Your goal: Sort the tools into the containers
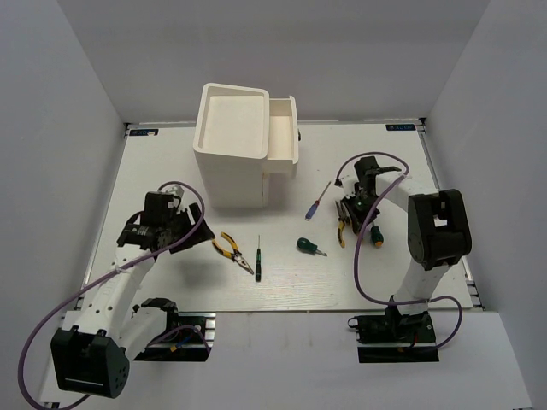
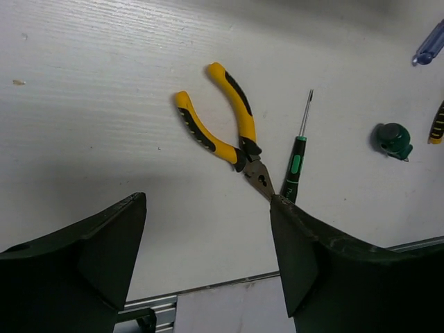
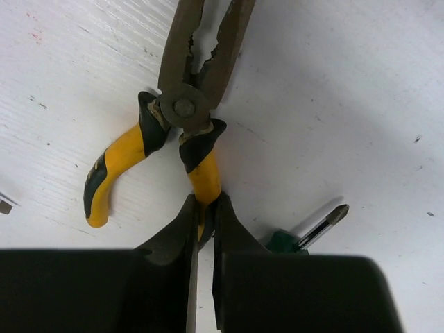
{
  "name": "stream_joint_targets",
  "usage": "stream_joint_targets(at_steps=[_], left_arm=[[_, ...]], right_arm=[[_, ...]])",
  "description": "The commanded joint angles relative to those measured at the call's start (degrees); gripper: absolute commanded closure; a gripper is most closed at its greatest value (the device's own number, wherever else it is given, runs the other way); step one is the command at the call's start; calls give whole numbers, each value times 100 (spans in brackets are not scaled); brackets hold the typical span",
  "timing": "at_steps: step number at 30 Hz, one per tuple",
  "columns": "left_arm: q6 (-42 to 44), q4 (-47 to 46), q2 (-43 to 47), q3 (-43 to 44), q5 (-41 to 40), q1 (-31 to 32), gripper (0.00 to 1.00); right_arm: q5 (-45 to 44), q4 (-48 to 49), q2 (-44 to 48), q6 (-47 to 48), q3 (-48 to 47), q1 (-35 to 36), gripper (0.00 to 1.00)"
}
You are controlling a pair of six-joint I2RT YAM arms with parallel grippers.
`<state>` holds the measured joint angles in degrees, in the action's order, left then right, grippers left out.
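A white cabinet (image 1: 229, 154) stands at the back with its top drawer (image 1: 282, 141) pulled out to the right. My right gripper (image 3: 206, 208) is shut on one handle of yellow-and-black pliers (image 3: 187, 104), seen from above (image 1: 344, 224). A stubby green screwdriver (image 3: 312, 229) lies beside it, also in the top view (image 1: 374, 236). My left gripper (image 2: 208, 229) is open and empty, just short of the second pliers (image 2: 222, 125), seen in the top view (image 1: 231, 249), and the thin black screwdriver (image 2: 295, 163). The blue/red screwdriver (image 1: 318, 202) and another green screwdriver (image 1: 309, 248) lie mid-table.
The table's metal front rail (image 2: 208, 288) shows below my left gripper. White walls (image 1: 51, 154) enclose the table on the left, back and right. Purple cables (image 1: 363, 256) loop off both arms over the table.
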<state>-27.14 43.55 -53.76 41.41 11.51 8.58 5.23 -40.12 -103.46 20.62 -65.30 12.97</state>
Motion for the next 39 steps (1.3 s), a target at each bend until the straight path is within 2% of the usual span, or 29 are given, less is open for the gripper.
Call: stream_joint_targets(at_steps=[1,7,12,17,18,19,20,23,28,31,39], left_arm=[[-379,-303,24,-80,36,56,18],[-995,-426,-459,-458,-113,170,22],[-1320,-418,-1012,-389,-395,346,28],[-1522,-566,-1479,-265,-500,521,30],[-1523,-628,-1532,-195,-553,522,30],[-1584,-698,-1532,-142,-614,574,30],[-1584,-699,-1620,-142,-676,627,30],[-1637,-769,-1743,-89,-676,698,30],[-1751,-822,-1743,-89,-729,830,30],[-1804,-822,-1743,-89,-729,943,30],[-1857,-822,-1848,-36,-834,1058,30]], right_arm=[[101,57,244,-146,-61,-5,100],[-427,83,1126,240,-826,-84,100],[-383,101,1153,57,-2624,-111,100],[214,-452,371,-655,-4287,64,100],[250,-514,5,-778,-4994,109,100],[259,-680,-138,-936,-5219,213,100],[294,-699,-366,-1103,-5830,319,100],[312,-744,-736,-1455,-6353,548,100],[-188,-15,-816,-2175,-6154,1172,100],[-689,582,-860,-2282,-6100,1532,100],[-945,663,-1062,-2308,-6136,1911,100]])
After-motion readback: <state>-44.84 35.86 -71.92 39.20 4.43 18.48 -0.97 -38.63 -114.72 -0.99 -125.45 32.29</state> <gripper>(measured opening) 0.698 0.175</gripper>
